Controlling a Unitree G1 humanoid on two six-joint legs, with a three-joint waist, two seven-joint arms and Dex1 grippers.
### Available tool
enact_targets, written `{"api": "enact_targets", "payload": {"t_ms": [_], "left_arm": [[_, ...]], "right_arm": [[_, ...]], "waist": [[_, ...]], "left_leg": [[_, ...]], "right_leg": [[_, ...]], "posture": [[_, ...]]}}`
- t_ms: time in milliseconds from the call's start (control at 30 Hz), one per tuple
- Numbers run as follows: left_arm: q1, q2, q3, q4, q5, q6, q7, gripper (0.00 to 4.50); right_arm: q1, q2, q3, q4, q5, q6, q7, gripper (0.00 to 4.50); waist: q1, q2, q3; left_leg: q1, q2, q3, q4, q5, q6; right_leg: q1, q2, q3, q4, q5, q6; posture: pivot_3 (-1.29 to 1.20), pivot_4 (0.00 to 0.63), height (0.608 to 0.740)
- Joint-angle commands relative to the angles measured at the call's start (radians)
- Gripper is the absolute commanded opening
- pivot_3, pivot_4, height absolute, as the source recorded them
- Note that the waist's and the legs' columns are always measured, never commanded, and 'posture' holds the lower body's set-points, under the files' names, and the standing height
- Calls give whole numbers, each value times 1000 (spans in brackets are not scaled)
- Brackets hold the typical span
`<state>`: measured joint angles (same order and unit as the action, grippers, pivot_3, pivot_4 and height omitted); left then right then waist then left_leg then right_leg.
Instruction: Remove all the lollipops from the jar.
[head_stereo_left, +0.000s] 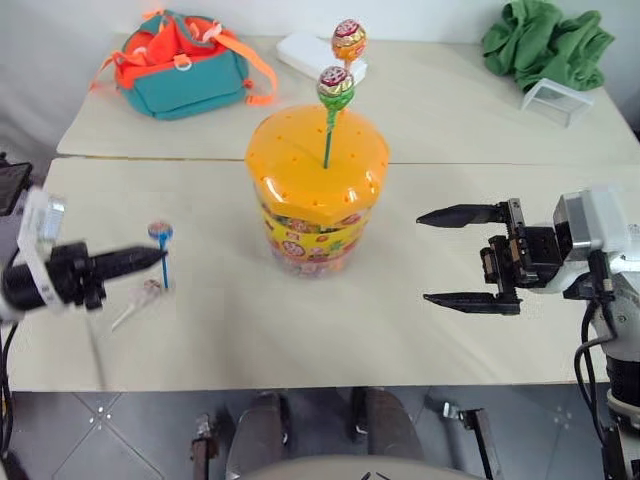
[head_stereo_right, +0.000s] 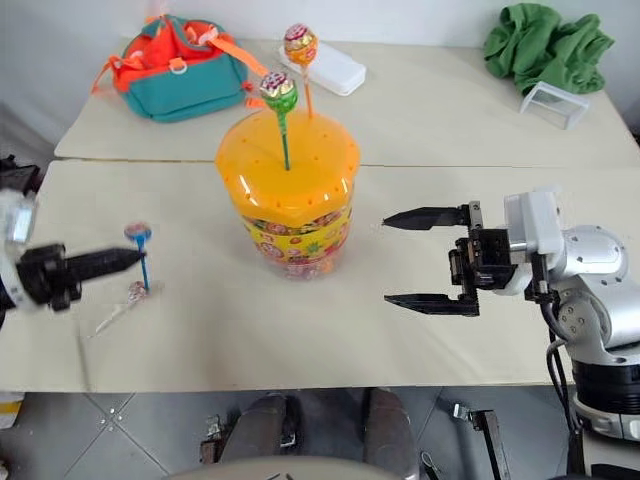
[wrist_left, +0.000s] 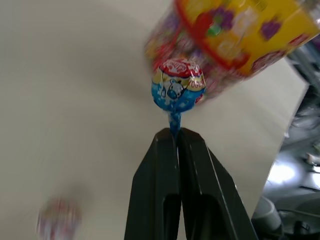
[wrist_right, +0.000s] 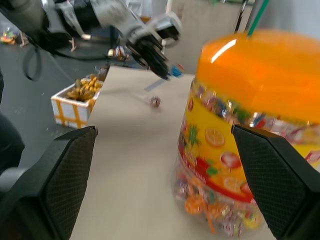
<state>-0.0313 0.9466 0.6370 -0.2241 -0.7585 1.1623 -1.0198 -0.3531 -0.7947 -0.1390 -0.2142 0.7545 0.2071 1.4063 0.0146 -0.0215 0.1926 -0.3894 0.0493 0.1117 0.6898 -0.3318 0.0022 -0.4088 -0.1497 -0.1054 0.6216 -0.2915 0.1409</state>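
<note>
The jar (head_stereo_left: 317, 190), a clear cylinder with a domed orange lid, stands mid-table. Two lollipops stick up from its lid, one on a green stick (head_stereo_left: 336, 87) and one on an orange stick (head_stereo_left: 349, 40). Left of the jar, my left gripper (head_stereo_left: 158, 257) is shut on the stick of a blue lollipop (wrist_left: 178, 85) and holds it just above the table. Under that gripper, a white-stick lollipop (head_stereo_left: 150, 290) lies on the table. To the jar's right, my right gripper (head_stereo_left: 425, 258) is open with its jaws wide, pointing at the jar and holding nothing.
At the back of the table are a teal and orange backpack (head_stereo_left: 185, 62), a white flat box (head_stereo_left: 310, 52), a green cloth (head_stereo_left: 548, 42) and a small clear box (head_stereo_left: 557, 100). A carton of yellow items (wrist_right: 80, 97) sits on the floor beyond the table's left edge.
</note>
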Motion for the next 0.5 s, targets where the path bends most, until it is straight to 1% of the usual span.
{"api": "enact_targets", "payload": {"t_ms": [33, 100, 133, 167, 367, 433, 500], "left_arm": [[97, -28, 6, -107, 16, -33, 54, 63], [126, -48, -42, -122, 36, -63, 84, 63], [140, -46, -66, -124, 52, -79, 93, 522], [151, -41, -84, -123, 65, -96, 95, 718], [131, -37, -111, -57, 100, -240, 66, 2512], [103, -39, -110, -49, 105, -305, 51, 3077], [36, -62, -79, -47, 60, -376, 23, 3645]], "right_arm": [[-15, -4, -19, 56, -54, -67, 31, 4500], [-18, 0, -22, 70, -59, -77, 37, 4500], [-20, 4, -24, 74, -59, -82, 36, 4500], [-21, 8, -27, 76, -58, -83, 33, 4500], [-28, 47, -50, 36, 6, -45, -15, 4500], [-54, 47, -41, -3, 30, 18, -65, 4500], [-127, 53, -23, -33, 22, 118, -202, 4500]], "waist": [[2, 0, 0], [7, 0, 0], [7, 0, 0], [7, 0, 0], [4, 1, 0], [4, 1, 0], [4, 1, 0]], "left_leg": [[1, 0, 1, 0, 0, 0], [1, 0, 2, 0, 0, 0], [1, 0, 2, 0, 0, 0], [1, 0, 2, 0, 0, -1], [1, 1, 3, -1, -1, -2], [1, 1, 4, -1, -1, -2], [1, 1, 4, -1, -1, -2]], "right_leg": [[1, 0, 1, 0, 0, 0], [0, 0, 1, 0, 0, -1], [0, 0, 1, 1, -1, -1], [0, 0, 1, 1, -1, -1], [-2, 1, 1, 1, -1, -2], [-2, 0, 1, 1, -1, -2], [-2, 0, 1, 1, -1, -2]], "posture": [[0, 150, 740], [0, 150, 740], [0, 150, 740], [0, 150, 740], [0, 150, 740], [0, 150, 740], [0, 150, 740]]}}
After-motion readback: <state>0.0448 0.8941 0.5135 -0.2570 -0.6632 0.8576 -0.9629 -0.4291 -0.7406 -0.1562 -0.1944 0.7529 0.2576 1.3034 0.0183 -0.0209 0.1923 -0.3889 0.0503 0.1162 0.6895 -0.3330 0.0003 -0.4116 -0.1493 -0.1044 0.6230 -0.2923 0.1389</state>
